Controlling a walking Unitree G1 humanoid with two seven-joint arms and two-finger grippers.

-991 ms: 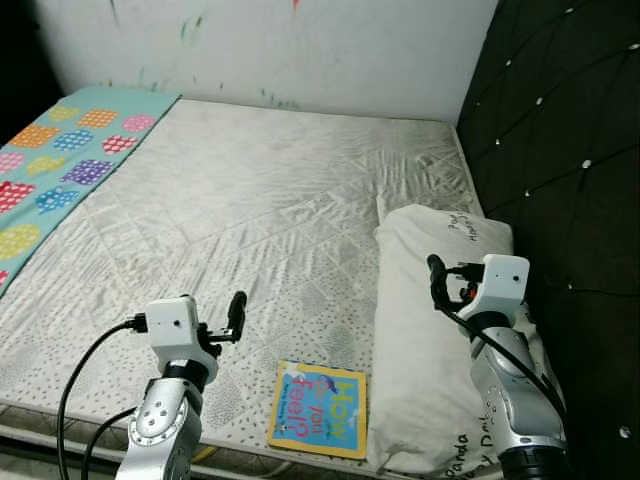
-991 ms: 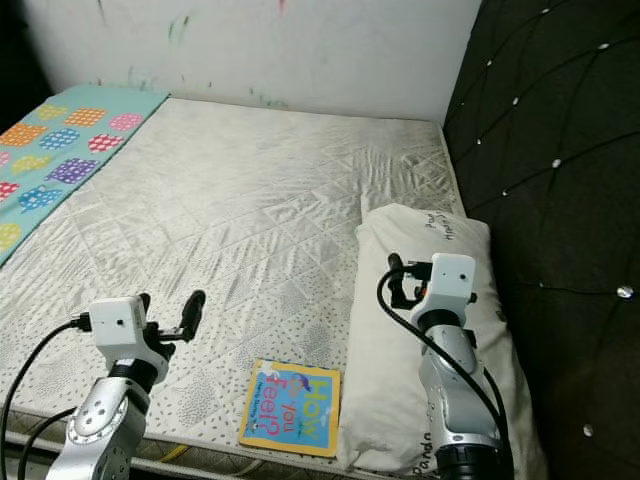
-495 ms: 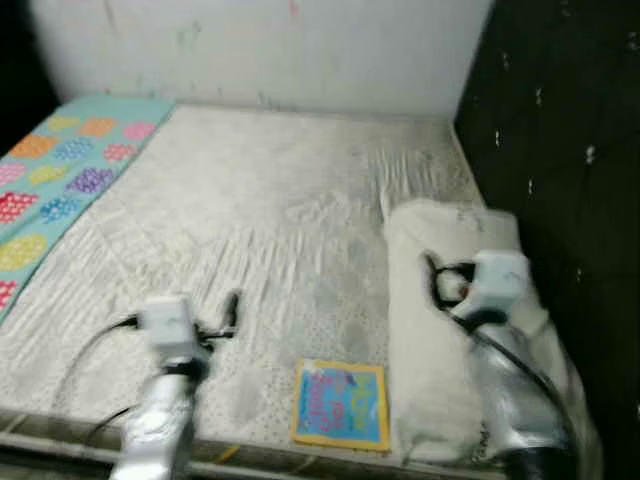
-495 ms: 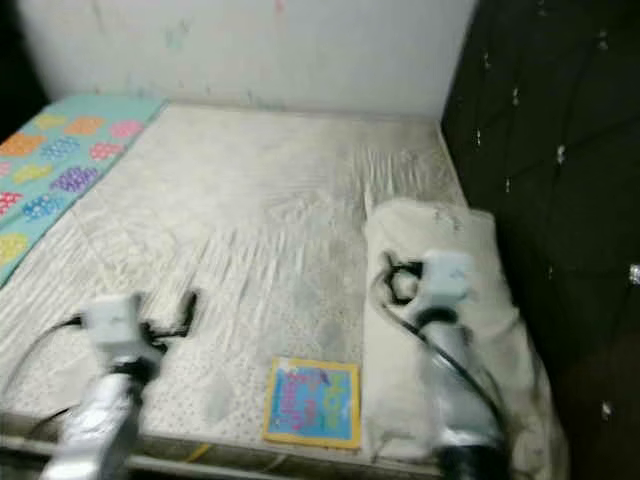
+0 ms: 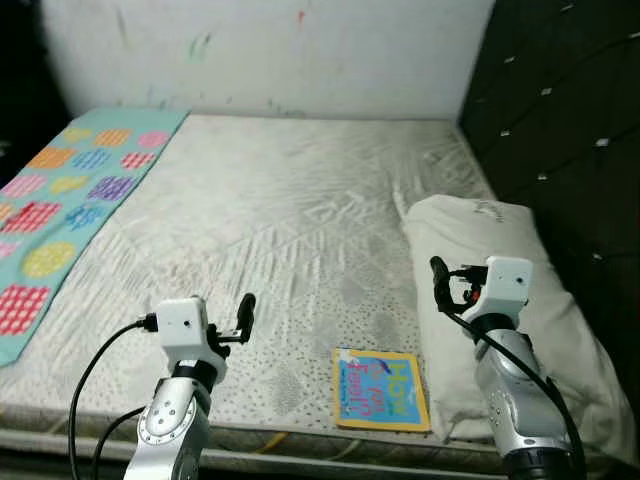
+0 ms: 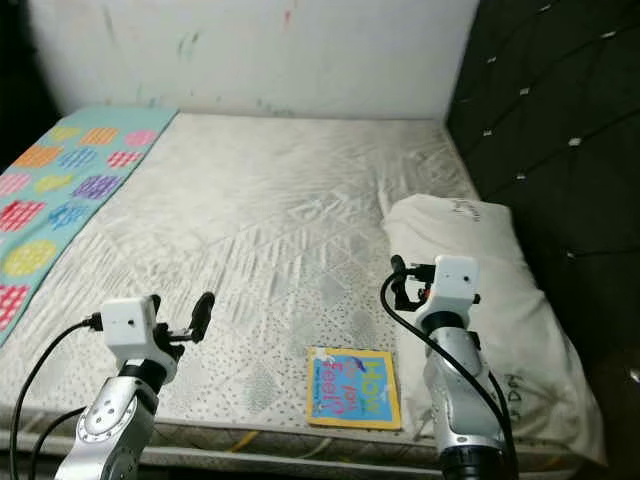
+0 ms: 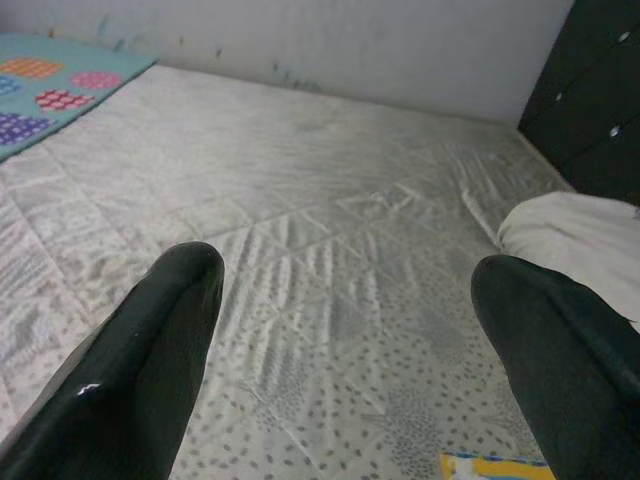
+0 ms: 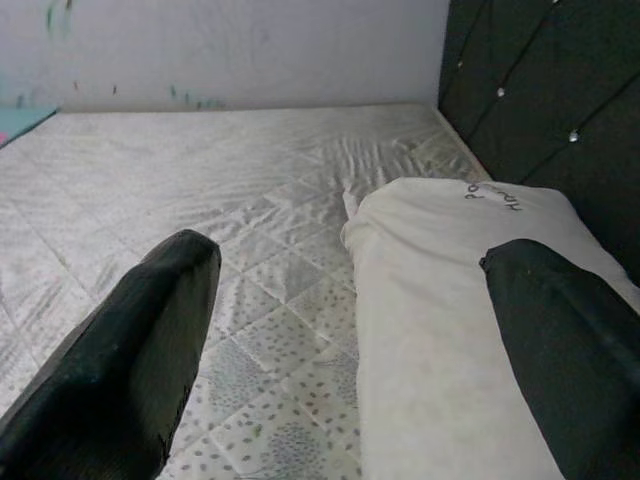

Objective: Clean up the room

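A bare quilted mattress (image 5: 290, 230) fills the scene, with a dark padded headboard (image 5: 560, 130) along its right side and a marked white wall (image 5: 270, 50) at the far end. The thing most plainly out of place is a thin picture book (image 5: 380, 389), lying flat with its blue and yellow cover up at the near edge of the bed, just left of a white pillow (image 5: 520, 300) that runs along the right side; whether book and pillow touch I cannot tell. A turquoise blanket with coloured patches (image 5: 70, 210) lies along the far left. The left gripper (image 7: 350, 350) hovers over the near left part of the mattress, its fingers spread wide and holding nothing. The right gripper (image 8: 350, 350) hangs above the near end of the pillow, fingers likewise wide apart and empty. The book looks light and fairly stiff, probably board or thin card, with a glossy cover that could slip between smooth fingers. Lying flush on a soft surface, it offers no gap underneath, so the easiest hold is likely at its near edge or a corner, pressing one finger into the yielding mattress to get beneath it. The pillow, if it needs straightening, is soft and bulky and would bunch under a pinch.
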